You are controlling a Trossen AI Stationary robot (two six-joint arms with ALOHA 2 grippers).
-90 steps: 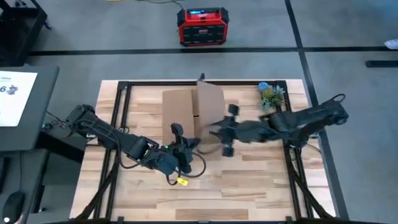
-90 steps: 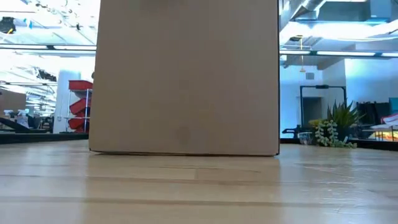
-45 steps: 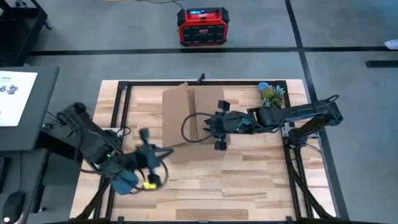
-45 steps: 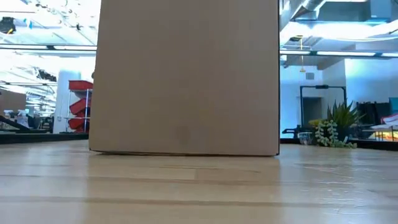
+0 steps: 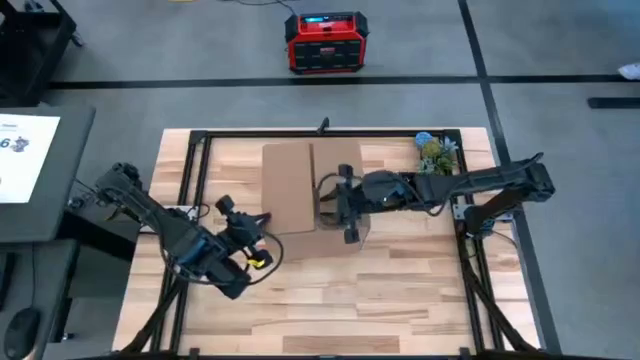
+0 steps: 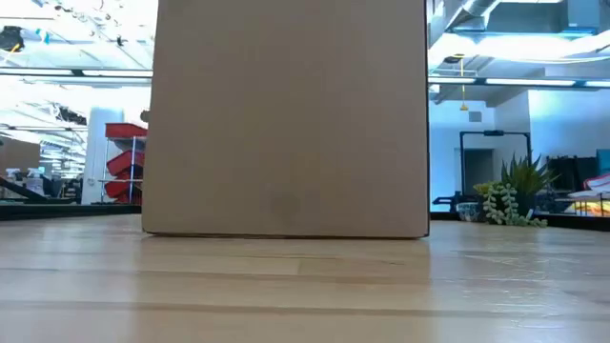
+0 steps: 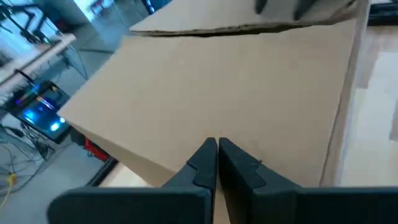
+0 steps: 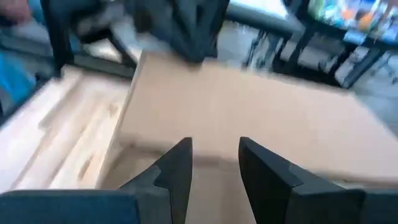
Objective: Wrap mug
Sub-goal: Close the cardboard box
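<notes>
**Both grippers at a cardboard box, no mug in sight**

Overhead, a cardboard box (image 5: pixel 300 187) sits at the middle of the wooden table (image 5: pixel 400 290), toward its far edge, with its flaps lying flat across the top. The mug named in the task shows in none of the four views; whether it lies inside the box cannot be told.

Right gripper (image 5: pixel 343 204) — reached in over the box's right side, the arm stretched across from the table's right edge. In its own wrist view the two dark fingers (image 8: pixel 176 167) stand apart with a clear gap between them, nothing held, the box top (image 8: pixel 249 112) just ahead.

Left gripper (image 5: pixel 240 216) — low near the box's left front corner, just beside it, the arm angled in from the table's left edge. A yellow tag (image 5: pixel 257 262) shows on the wrist cabling. Its wrist view has the fingertips (image 7: pixel 205 158) pressed together, nothing between them, pointing at the box's flat brown panel (image 7: pixel 217 93); a seam between flaps runs along the far side of that panel.

Low view: the box's plain front face (image 6: pixel 286 114) fills most of the frame, standing square on the table; neither gripper shows there.

Also noted: a small potted plant (image 5: pixel 436 152) at the far right corner of the table, well apart from the box; a red and black power station (image 5: pixel 325 42) on the floor beyond the table.
</notes>
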